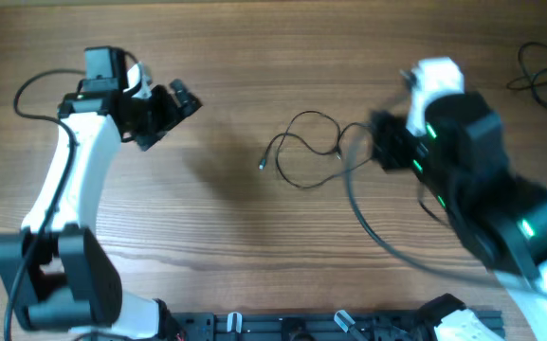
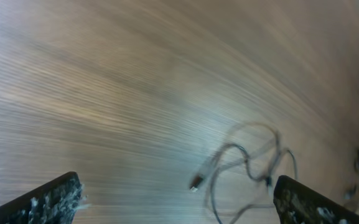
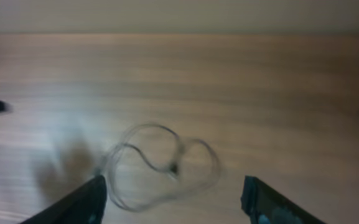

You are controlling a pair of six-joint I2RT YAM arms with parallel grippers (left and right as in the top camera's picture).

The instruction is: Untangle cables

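A thin black cable [image 1: 303, 147] lies in loose loops on the wooden table [image 1: 254, 246] between the two arms, with a small plug end [image 1: 263, 166] at its left. My left gripper [image 1: 167, 118] hovers left of it, apart from it. In the left wrist view that gripper [image 2: 179, 205] is open and the cable [image 2: 247, 163] lies ahead, toward the right finger [image 2: 313, 205]. My right gripper [image 1: 382, 142] is just right of the loops, blurred. The right wrist view shows it [image 3: 176, 205] open and empty, with the cable [image 3: 167, 165] lying ahead of the jaws.
More thin black cables [image 1: 543, 76] lie at the table's far right corner. The right arm's thicker black wire [image 1: 368, 223] sweeps over the table in front of the loops. A black rail [image 1: 330, 324] runs along the front edge.
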